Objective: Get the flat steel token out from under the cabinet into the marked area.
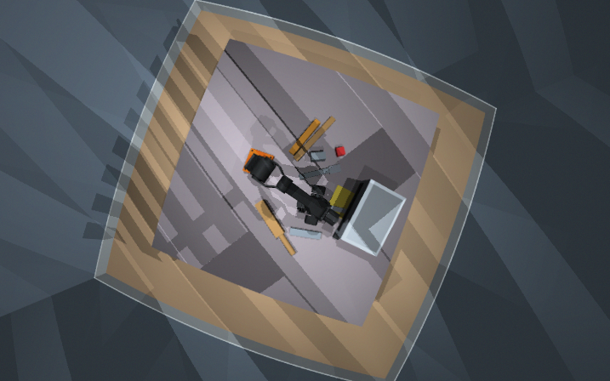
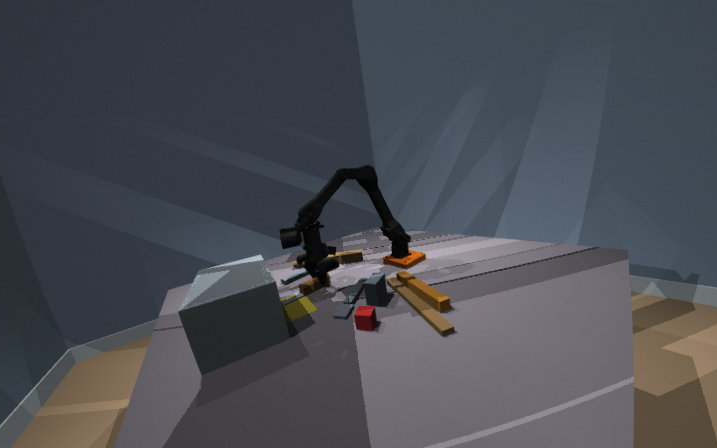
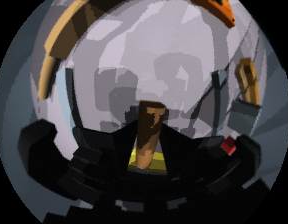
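The cabinet [image 1: 377, 215] [image 2: 238, 328] is a pale box. The yellow marked area [image 1: 341, 196] [image 2: 300, 308] lies in front of it and shows partly in the wrist view [image 3: 157, 161]. My gripper [image 2: 323, 279] [image 3: 148, 123] is low in front of the cabinet, shut on a brown rounded handle [image 2: 310, 286] [image 3: 149, 135]. A thin grey strip [image 2: 293, 300] runs from near the handle over the yellow area toward the cabinet; it looks like part of the held tool. In the top view the arm hides the fingers. I cannot make out the steel token in any view.
A tan stepped piece [image 1: 270, 218] and a pale bar [image 1: 305, 233] lie on one side. On the other are a flat grey piece [image 1: 318, 171], a grey block [image 2: 375, 289], a red cube [image 1: 340, 151] [image 2: 365, 318], an orange bar [image 1: 305, 136] and a tan strip [image 2: 425, 311].
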### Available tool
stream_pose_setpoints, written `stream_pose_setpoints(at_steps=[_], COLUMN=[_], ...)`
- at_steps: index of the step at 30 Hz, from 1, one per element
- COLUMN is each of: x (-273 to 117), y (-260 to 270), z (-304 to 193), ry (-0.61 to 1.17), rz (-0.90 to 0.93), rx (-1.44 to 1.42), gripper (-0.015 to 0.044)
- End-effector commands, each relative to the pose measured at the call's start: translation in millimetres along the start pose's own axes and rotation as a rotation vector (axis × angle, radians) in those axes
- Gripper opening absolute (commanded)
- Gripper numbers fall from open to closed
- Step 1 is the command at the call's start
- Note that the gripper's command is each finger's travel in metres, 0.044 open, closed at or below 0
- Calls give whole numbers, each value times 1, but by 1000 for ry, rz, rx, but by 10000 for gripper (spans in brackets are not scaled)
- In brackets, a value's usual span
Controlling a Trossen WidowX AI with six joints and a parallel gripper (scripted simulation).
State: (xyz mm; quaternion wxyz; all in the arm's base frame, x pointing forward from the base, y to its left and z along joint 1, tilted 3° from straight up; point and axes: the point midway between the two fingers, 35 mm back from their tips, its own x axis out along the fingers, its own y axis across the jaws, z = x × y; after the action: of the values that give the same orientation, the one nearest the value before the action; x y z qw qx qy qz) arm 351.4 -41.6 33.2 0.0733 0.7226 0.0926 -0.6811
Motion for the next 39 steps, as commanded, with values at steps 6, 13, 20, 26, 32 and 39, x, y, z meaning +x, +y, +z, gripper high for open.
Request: stream_pose_setpoints(at_steps=[6, 13, 20, 26, 32, 39], x=[1, 1, 1, 1, 1, 1], y=[0, 0, 1, 1, 1, 1], z=[12, 19, 27, 34, 41, 50], ry=[-2, -3, -3, -4, -4, -5], rz=[-2, -2, -2, -2, -2, -1], rx=[-2, -2, -2, -2, -2, -2], gripper=[0, 0, 0, 0, 0, 0])
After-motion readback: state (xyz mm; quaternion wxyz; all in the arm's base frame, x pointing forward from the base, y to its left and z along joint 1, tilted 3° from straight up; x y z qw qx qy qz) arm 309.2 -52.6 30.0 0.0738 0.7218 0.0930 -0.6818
